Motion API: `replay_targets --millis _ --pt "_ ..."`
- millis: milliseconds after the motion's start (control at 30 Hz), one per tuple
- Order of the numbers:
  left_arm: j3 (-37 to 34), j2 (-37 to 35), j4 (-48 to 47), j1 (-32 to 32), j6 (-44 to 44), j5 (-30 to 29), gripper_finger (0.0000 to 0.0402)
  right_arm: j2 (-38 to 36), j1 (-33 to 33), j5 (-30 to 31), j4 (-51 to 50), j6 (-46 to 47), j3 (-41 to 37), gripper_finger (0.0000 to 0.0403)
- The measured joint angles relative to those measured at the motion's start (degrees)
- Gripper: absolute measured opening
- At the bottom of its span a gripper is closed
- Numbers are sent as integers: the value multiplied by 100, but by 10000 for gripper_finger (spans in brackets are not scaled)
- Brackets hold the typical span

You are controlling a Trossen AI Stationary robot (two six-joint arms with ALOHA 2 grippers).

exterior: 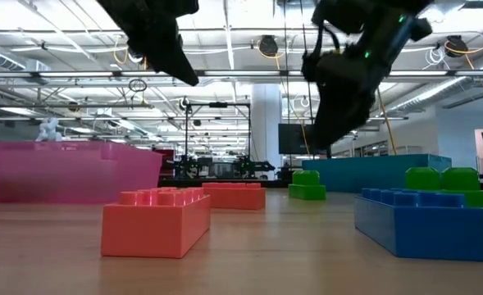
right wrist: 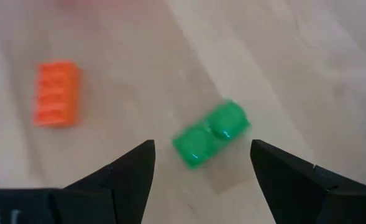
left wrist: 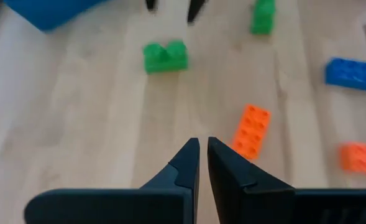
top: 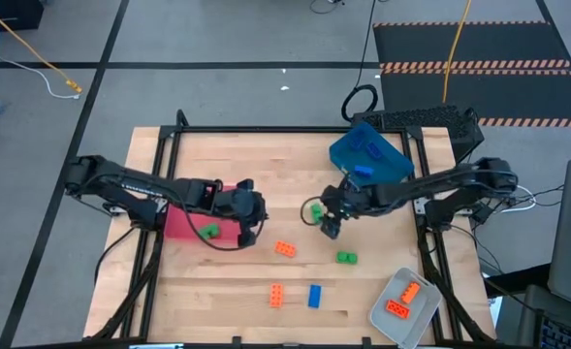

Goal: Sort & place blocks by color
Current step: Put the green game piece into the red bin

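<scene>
My right gripper (top: 329,227) (right wrist: 201,171) is open and hovers over the middle of the table. A green block (right wrist: 210,134) (top: 315,209) lies on the wood just ahead of its spread fingers, untouched. My left gripper (top: 248,231) (left wrist: 202,148) is shut and empty, above the red tray's right end (top: 229,229). An orange block (left wrist: 251,130) (top: 285,249) lies on the table ahead of it. Another green block (top: 208,232) sits in the red tray. More blocks lie loose: green (top: 346,257), orange (top: 276,295) and blue (top: 314,296).
The blue tray (top: 367,155) stands at the far right with three blue blocks (top: 363,173) in it. A clear-grey tray (top: 421,312) at the near right corner holds two orange blocks (top: 404,300). Both arms meet over the table's middle, a short gap apart.
</scene>
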Motion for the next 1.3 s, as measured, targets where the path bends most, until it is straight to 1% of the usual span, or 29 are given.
replay_targets --millis 67,167,333,433,667,767,933,1033,1100,1167,1300 --pt "-99 0 225 -48 86 -258 36 221 -147 23 -29 154 -2 258" --pt "-146 4 567 -82 307 -445 37 554 -305 -13 1 370 -3 258" --pt "68 -2 1155 7 816 -495 37 848 -349 -297 777 392 -2 258" --pt "251 0 1264 112 887 -497 37 914 -296 -278 918 363 0 258" --pt "805 0 1273 160 909 -505 37 943 -298 24 716 203 0 258" --pt "1070 0 1301 163 1033 -520 37 937 -301 39 678 81 -31 258" --pt "1390 -2 1581 163 1096 -534 37 950 -301 41 624 -499 -205 258" --pt "1349 -2 1748 132 1021 -534 37 942 -300 7 1060 -1399 -365 258" --pt "1270 0 1727 103 936 -532 37 944 -299 -165 1257 -1721 -451 258" --pt "1140 24 1726 75 793 -533 37 944 -322 -318 1296 -1646 -472 258" --pt "814 63 1711 20 485 -530 37 942 -416 -328 1199 -1275 -472 258"
